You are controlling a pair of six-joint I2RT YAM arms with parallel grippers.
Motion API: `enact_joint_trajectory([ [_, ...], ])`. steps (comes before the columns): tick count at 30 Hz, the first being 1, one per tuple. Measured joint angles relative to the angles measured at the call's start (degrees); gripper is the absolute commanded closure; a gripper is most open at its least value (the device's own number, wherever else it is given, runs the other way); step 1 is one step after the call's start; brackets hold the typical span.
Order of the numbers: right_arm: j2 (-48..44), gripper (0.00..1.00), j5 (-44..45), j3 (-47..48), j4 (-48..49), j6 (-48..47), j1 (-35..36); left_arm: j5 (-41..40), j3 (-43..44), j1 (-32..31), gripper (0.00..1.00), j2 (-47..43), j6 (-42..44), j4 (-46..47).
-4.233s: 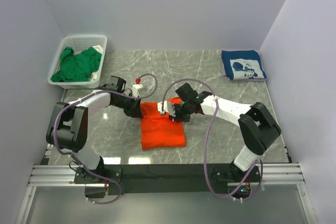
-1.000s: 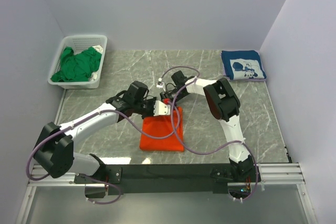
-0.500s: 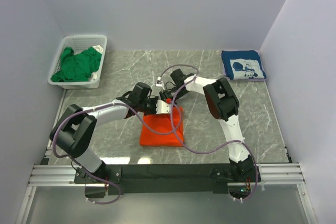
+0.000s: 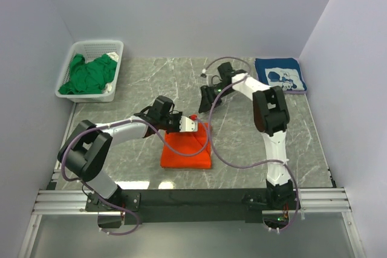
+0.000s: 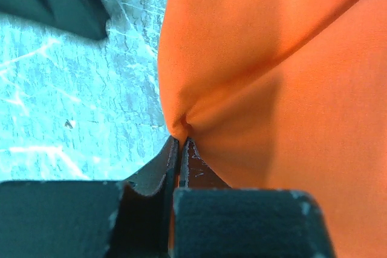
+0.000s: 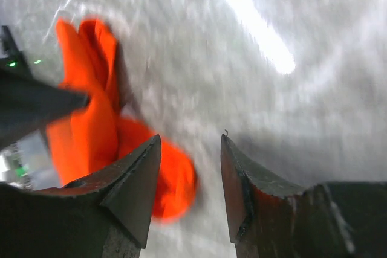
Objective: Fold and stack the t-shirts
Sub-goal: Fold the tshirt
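Observation:
The orange t-shirt lies folded in a compact rectangle at the middle of the table. My left gripper is shut on a pinch of its far edge; in the left wrist view the closed tips bite a fold of the orange cloth. My right gripper hovers open beyond the shirt, holding nothing; the right wrist view shows its jaws apart over bare marble, the orange t-shirt blurred below left. A folded navy t-shirt lies at the far right. A green t-shirt sits crumpled in the basket.
The white lattice basket stands at the far left corner against the wall. Grey walls close in on three sides. The arms' cables loop over the table's middle near the orange shirt.
My right gripper has opened, let go of the orange shirt's far edge and drawn back toward the far right. The left gripper stays pinched on the shirt.

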Motion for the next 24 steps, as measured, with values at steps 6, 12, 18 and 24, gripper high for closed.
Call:
enact_joint_trajectory([
  [6, -8.04, 0.47, -5.25, -11.61, -2.19, -0.92, -3.02, 0.07, -0.02, 0.00, 0.85, 0.83, 0.22, 0.46],
  [12, -10.54, 0.40, -9.09, -16.44, -1.90, -1.09, -2.03, -0.02, 0.13, 0.00, 0.82, 3.41, 0.31, 0.07],
  [18, -10.56, 0.44, -10.32, -19.28, -0.70, -1.27, -1.95, -0.04, 1.38, 0.11, 0.78, 4.57, 0.35, -0.85],
  [24, -10.64, 0.93, -9.97, -20.04, 1.57, -0.74, -1.92, 0.04, 1.51, 0.17, 0.77, 4.63, 0.44, -1.05],
])
